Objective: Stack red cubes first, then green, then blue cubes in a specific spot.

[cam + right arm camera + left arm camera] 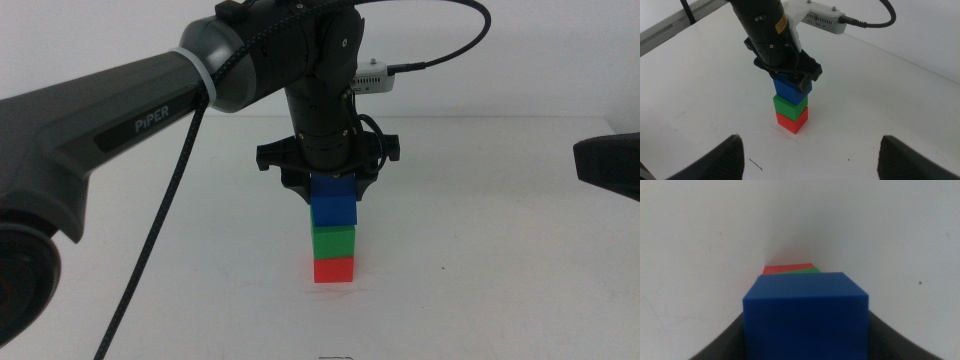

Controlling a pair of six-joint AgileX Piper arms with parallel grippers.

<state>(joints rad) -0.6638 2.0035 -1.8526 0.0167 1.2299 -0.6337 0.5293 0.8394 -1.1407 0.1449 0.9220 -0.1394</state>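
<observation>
Three cubes stand in one column on the white bench (480, 300): the red cube (334, 270) at the bottom, the green cube (334, 241) on it, and the blue cube (334, 206) on top. The left gripper (331, 185) comes straight down over the column, and its jaws are closed on the upper part of the blue cube, one on each side. In the left wrist view the blue cube (806, 315) fills the space between the jaws, with slivers of green (810, 271) and red (788, 268) showing beyond it.

By my judgement the stacking is all but done, and the step in hand is the release. The blue cube appears to sit on the green one, though I cannot tell whether its full weight rests there. To do it well, the jaws should open evenly and only a little, so neither side drags the cube; then the arm should rise straight up, with no sideways drift, until well clear of the top. The blue cube looks turned slightly against the green in the right wrist view (792, 90), so a nudge could topple it.

The right gripper (810, 155) waits well apart at the side, its jaws spread wide and holding nothing.

No containers are in view; the cubes rest only on the bare bench.
</observation>
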